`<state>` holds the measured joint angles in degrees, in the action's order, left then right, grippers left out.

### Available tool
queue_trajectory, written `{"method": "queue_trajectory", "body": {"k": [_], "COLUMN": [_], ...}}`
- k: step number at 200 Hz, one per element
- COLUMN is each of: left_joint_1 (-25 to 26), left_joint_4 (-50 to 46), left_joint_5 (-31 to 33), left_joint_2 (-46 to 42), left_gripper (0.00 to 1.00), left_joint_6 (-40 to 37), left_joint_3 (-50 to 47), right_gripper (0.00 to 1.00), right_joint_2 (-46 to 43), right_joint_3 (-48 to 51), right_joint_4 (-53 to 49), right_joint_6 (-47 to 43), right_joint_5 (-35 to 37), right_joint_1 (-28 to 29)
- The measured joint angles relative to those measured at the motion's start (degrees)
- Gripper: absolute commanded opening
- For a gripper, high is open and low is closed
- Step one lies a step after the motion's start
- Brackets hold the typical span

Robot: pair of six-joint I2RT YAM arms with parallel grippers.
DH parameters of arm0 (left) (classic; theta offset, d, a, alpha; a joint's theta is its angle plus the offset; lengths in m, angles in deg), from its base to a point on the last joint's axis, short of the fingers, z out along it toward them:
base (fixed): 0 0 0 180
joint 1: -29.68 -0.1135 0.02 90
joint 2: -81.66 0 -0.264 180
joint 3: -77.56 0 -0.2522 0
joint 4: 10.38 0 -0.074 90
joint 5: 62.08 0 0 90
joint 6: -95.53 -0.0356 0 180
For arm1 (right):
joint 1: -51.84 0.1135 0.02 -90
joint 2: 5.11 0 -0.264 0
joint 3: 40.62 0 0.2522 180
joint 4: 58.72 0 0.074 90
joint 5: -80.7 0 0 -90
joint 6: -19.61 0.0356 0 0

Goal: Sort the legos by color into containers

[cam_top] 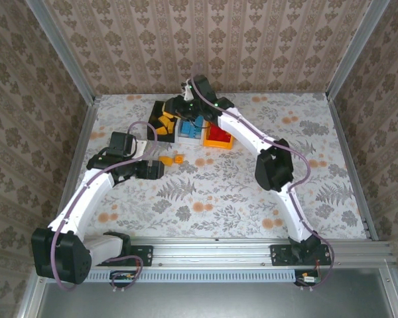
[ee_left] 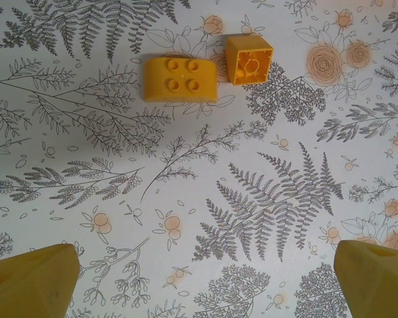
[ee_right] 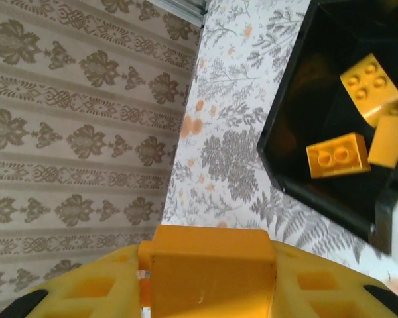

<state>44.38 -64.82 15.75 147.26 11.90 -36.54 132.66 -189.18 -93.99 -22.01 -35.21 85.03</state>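
Yellow-orange brick (ee_right: 212, 265) clamped in right gripper (ee_right: 209, 291), over black bin (ee_right: 285, 165) holding like-coloured bricks (ee_right: 337, 156); drop there looks next; two loose bricks (ee_left: 181, 78) on table (ee_left: 265, 199) under left gripper (ee_left: 205, 268), jaws wide, lined up for pickup.

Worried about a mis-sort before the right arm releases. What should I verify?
1. Grip: right end effector shut on yellow-orange brick: ok.
2. Colour match: black bin holds yellow bricks: ok.
3. Position: yellow-orange brick over black bin: ok.
4. Other arm: left end effector open, holding nothing: ok.
5. Leftovers: two loose yellow bricks on table: not ok.
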Motion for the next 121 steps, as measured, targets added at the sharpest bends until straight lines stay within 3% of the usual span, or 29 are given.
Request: {"method": "queue_trajectory", "body": {"k": [30, 59, 94, 121], "left_joint_1": [0.0, 0.0, 0.0, 0.0], "left_joint_4": [0.0, 0.0, 0.0, 0.0], "left_joint_5": [0.0, 0.0, 0.0, 0.0], "left_joint_2": [-0.8, -1.0, -1.0, -1.0], "left_gripper": [1.00, 1.00, 1.00, 1.00], "left_joint_6": [0.0, 0.0, 0.0, 0.0], "left_joint_3": [0.0, 0.0, 0.0, 0.0], "right_gripper": [0.39, 0.40, 0.54, 0.58], "right_joint_2": [8.8, 13.6, 17.3, 18.0], "right_joint_3": [-10.1, -12.6, -14.8, -16.0], "right_joint_4": [0.0, 1.7, 2.3, 2.3], "right_joint_6": [0.0, 0.0, -1.1, -2.1], "right_joint_5": [1.8, 4.8, 8.5, 9.8], "right_joint_1": [0.0, 0.0, 0.0, 0.0]}}
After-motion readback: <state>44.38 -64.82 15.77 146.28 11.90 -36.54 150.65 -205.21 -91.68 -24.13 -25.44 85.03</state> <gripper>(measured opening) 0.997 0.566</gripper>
